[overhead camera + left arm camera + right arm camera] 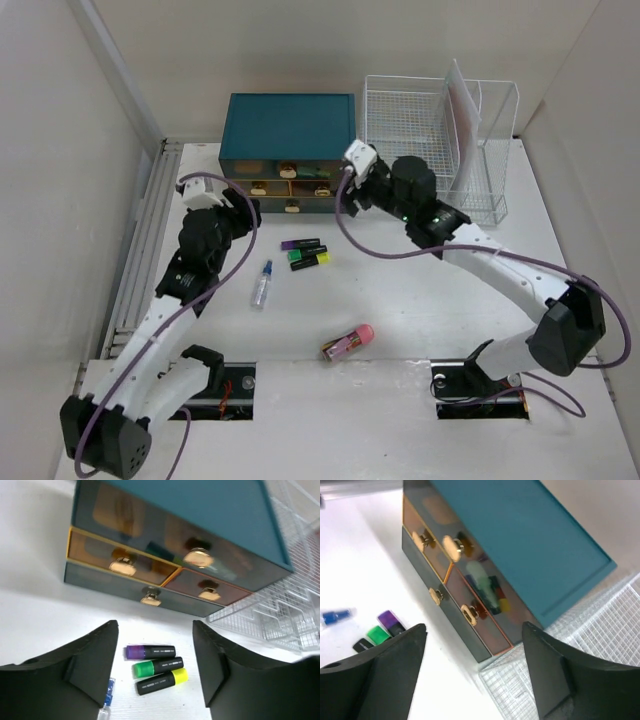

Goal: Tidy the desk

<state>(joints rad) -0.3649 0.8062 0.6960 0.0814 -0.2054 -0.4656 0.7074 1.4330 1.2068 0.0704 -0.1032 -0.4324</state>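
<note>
The white desk (420,300) holds three highlighters, purple (300,244), green (308,254) and yellow (311,263), side by side in front of the teal drawer box (288,125). A small clear spray bottle (262,284) with a blue cap lies left of them. A pink-capped item (347,342) lies nearer the front. My left gripper (155,624) is open and empty near the box's left front corner, facing the drawers. My right gripper (474,626) is open and empty near the box's right front corner (485,655).
A white wire rack (440,130) with a white sheet stands right of the drawer box, and also shows in the right wrist view (580,670). The drawers have gold knobs (199,557). All the drawers are shut. Walls close in on both sides.
</note>
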